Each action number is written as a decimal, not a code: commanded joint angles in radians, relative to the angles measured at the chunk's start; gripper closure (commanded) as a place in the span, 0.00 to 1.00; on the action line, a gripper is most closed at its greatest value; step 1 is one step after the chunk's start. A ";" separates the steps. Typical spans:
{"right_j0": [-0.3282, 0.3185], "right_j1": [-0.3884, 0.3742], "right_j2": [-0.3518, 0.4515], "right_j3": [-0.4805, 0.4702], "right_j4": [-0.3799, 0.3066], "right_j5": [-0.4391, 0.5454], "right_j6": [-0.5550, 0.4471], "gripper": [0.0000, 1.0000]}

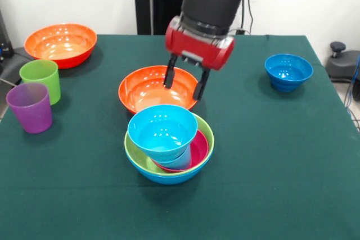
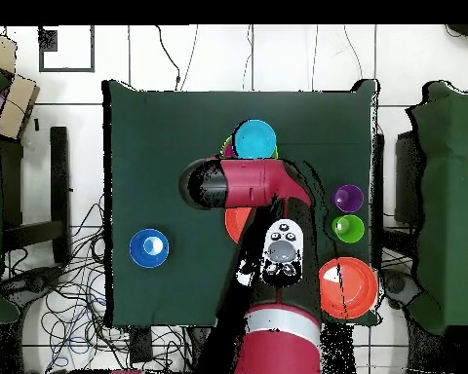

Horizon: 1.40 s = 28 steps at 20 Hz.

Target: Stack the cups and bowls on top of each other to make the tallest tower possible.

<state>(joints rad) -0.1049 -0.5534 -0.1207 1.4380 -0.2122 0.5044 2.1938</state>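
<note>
Two fingers point(image 1: 169, 76) of gripper point(image 1: 184, 85) hung spread wide, empty, over orange bowl point(image 1: 140, 89) behind tower point(image 1: 167, 149); cyan bowl point(image 1: 162, 130) tilted on top.

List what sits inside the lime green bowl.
Inside the green bowl, which nests in a blue bowl, lies a magenta bowl. A light blue cup rests in that, topped by a tilted cyan bowl. Anything beneath them is covered.
</note>
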 commanded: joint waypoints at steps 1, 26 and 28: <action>-0.002 0.121 0.086 -0.046 -0.055 -0.092 0.008 0.00; 0.045 0.078 0.056 -0.029 0.002 0.025 0.016 0.00; 0.050 0.046 0.061 0.024 0.005 0.017 0.023 0.00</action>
<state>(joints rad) -0.0685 -0.4636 -0.1284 1.4179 -0.2118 0.4441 2.1938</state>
